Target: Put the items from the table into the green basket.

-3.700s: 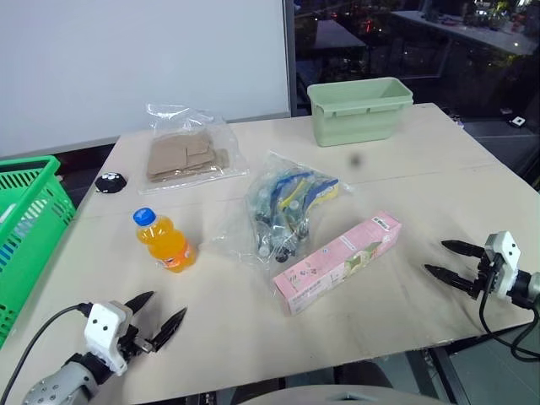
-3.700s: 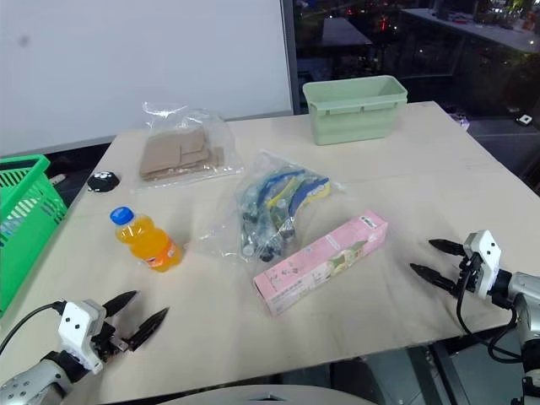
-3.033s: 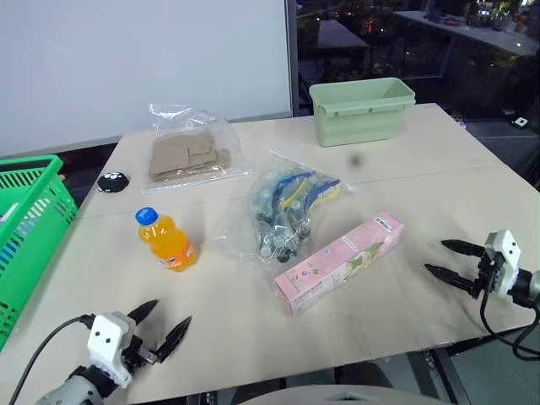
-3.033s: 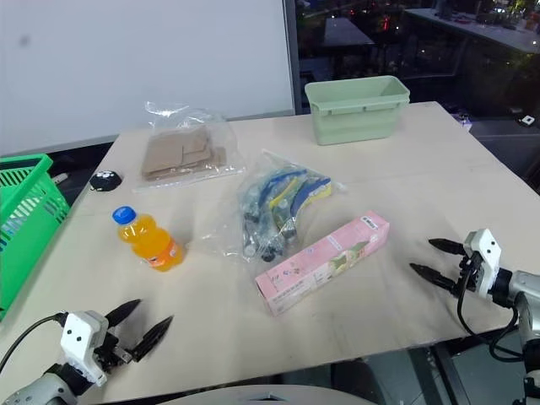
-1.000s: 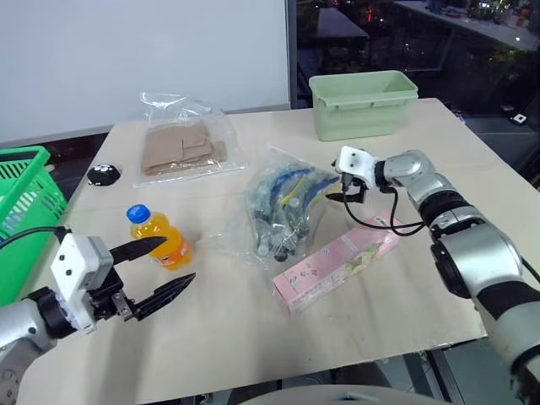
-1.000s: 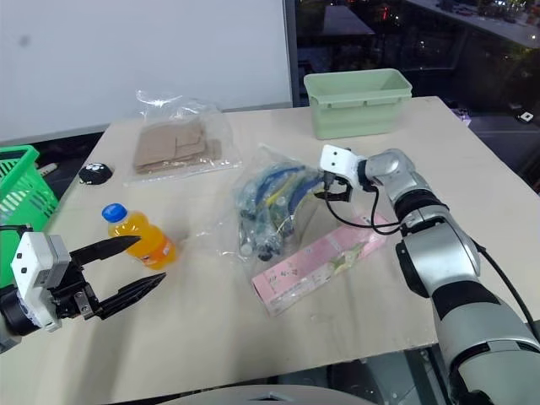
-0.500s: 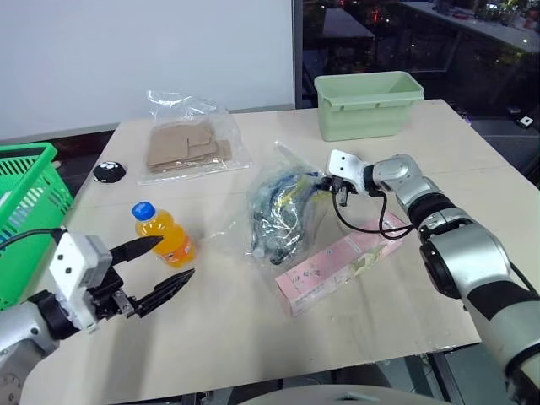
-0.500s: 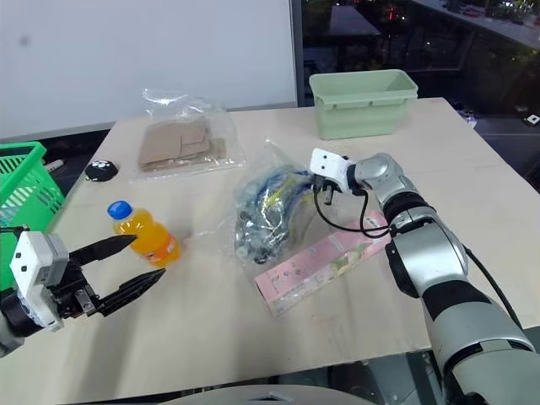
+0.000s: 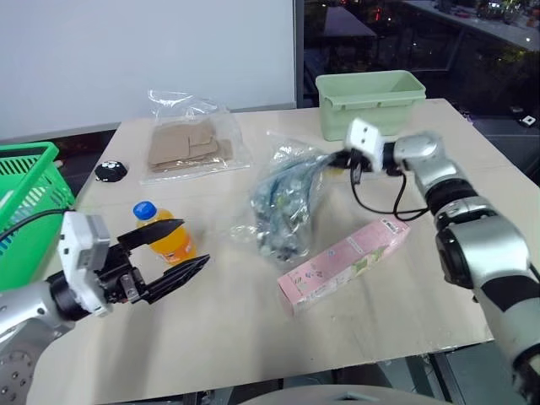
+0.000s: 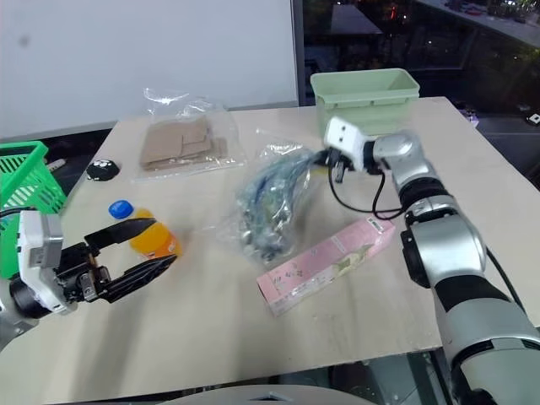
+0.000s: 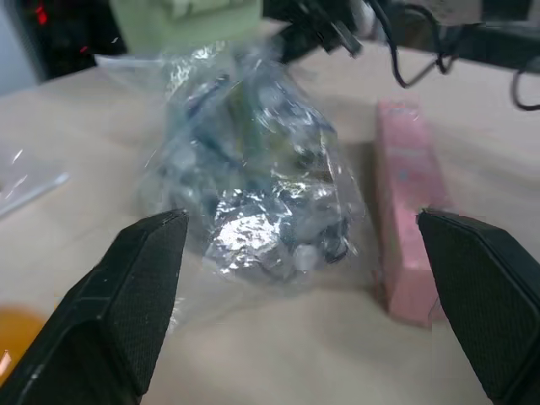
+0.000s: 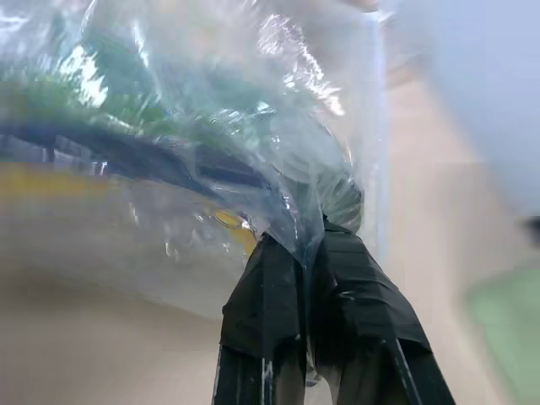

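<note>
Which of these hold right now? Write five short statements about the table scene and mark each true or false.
1. The right pincer is shut on the clear plastic bag of blue-yellow pieces. True.
2. The small orange drink bottle with blue cap lies inside the bright green lattice basket. False: it stands on the pale beige plywood table.
3. The left pincer is open, its fingers holding nothing. True.
4. The long pink carton sits in the pale green solid-walled tub. False: it lies flat on the table, well short of the tub.
5. The clear bag of brown cardboard pieces lies at the far side of the table. True.
</note>
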Controlling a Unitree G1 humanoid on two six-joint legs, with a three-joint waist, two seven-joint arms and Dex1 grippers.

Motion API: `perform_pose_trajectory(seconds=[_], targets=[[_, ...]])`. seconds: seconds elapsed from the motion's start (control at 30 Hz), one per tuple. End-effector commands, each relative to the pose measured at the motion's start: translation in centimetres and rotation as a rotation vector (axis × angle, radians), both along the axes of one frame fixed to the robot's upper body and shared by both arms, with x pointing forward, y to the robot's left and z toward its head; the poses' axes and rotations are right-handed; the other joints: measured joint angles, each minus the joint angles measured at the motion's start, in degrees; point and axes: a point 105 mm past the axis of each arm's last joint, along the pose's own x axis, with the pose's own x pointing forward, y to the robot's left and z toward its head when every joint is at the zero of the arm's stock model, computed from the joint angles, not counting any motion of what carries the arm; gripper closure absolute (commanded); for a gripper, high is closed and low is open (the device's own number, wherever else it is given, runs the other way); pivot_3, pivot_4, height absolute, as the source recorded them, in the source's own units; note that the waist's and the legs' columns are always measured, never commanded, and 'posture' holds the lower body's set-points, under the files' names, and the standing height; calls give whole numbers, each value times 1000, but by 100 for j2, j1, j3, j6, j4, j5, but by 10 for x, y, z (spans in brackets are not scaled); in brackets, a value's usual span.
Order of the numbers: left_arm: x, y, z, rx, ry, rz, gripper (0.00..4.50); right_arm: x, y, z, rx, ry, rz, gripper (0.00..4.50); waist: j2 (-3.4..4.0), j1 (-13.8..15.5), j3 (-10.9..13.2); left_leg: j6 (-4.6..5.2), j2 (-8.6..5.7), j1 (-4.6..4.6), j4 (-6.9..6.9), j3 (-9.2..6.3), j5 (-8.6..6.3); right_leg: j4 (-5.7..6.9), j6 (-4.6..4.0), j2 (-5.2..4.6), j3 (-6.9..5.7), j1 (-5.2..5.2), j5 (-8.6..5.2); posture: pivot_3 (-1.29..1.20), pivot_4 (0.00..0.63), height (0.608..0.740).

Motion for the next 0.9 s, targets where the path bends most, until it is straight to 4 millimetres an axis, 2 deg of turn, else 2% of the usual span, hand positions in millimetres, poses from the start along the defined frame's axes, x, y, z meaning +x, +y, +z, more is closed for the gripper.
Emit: perform_pose_trajectory(seconds=[0.03,0.1,0.17,0.3,0.33,0.4,0.5,0.6,0.7,0.8,0.83,0.9], targets=[[9,-5,6,10,-35,-52,0,-5,-21,69,60,-190,-27,4445,4,-1,2,0,-1,-3,0,-4,0,-2,0,0,-2,0,0,58,0,740],[17,-8,9,15,-55,-78,0,-6,-41,91,83,-254,-108,4445,7,-13,5,0,-3,-7,-1,-4,0,-6,1,0,-2,-2,-1,42,0,740],[22,-11,12,11,-71,-96,0,-9,-55,104,89,-297,-162,4445,8,-40,5,0,-3,-12,0,-2,0,-6,1,-1,-1,-8,0,14,0,740],[36,-24,26,-13,-129,-158,0,-24,-105,126,58,-373,-309,4445,9,-143,5,0,-4,-54,10,-4,0,-5,22,-4,-4,-45,13,-15,0,740],[39,-29,30,-28,-146,-181,0,-29,-121,129,51,-377,-358,4445,9,-169,5,0,-6,-67,13,-3,0,-4,23,-5,-3,-58,14,-31,0,740],[44,-35,36,-48,-164,-209,0,-37,-140,132,45,-381,-425,4445,9,-168,5,0,-10,-91,18,-3,1,-2,24,-12,-5,-75,16,-49,0,740],[52,-50,42,-106,-188,-273,0,-50,-174,132,26,-388,-562,4445,13,-243,3,1,-13,-90,17,6,0,-2,25,-18,-1,-76,17,-79,0,740],[57,-62,42,-127,-190,-320,0,-62,-194,131,44,-386,-638,4445,13,-367,3,1,-14,-91,18,7,0,-2,26,-19,0,-76,17,-100,0,740],[61,-68,34,-116,-172,-345,0,-71,-206,116,6,-323,-662,3535,20,-530,-1,2,-13,-86,19,13,0,0,27,-16,7,-76,17,-130,0,740],[64,-70,30,-117,-160,-351,0,-78,-225,98,-79,-272,-708,2221,22,-667,-2,3,-13,-84,23,15,1,3,28,-15,9,-74,16,-140,0,740],[64,-70,30,-117,-156,-353,0,-81,-235,97,-91,-273,-738,1863,21,-735,-2,3,-13,-82,25,17,1,3,28,-15,11,-74,17,-142,0,740],[64,-69,29,-117,-152,-355,0,-84,-247,97,-90,-280,-779,775,23,-821,-3,3,-13,-80,33,19,1,5,29,-15,12,-68,17,-143,0,740]])
